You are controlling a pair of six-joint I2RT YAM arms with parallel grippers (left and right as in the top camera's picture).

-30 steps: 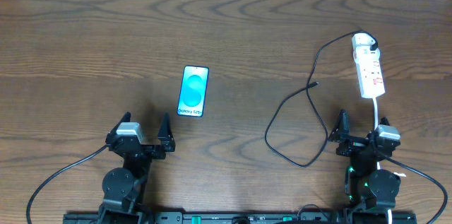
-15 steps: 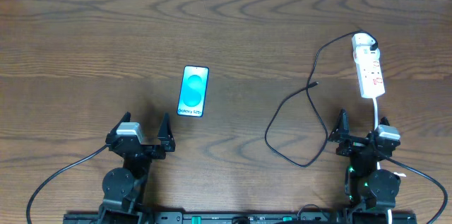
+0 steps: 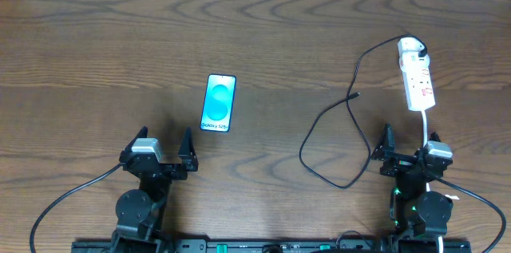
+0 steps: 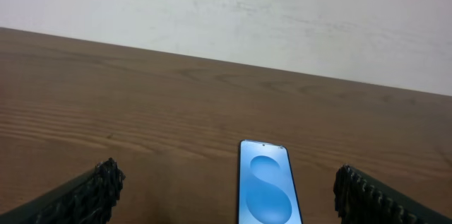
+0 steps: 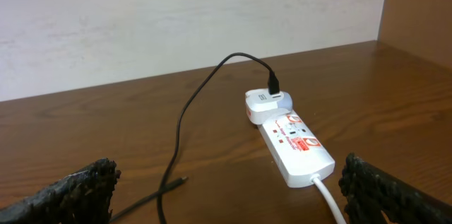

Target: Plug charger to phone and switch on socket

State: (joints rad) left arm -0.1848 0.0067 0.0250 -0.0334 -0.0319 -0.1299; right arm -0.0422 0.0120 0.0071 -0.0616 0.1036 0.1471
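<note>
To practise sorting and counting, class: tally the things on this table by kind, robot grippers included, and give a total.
Phone: 1
Power strip: 1
Charger cable: 1
Grippers: 2, left gripper and right gripper
Total: 5

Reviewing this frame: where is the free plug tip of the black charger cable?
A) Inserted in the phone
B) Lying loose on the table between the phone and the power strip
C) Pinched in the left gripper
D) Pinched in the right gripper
B: the plug tip of the charger lies bare on the table, well right of the phone and left of the socket, with nothing gripping it.
</note>
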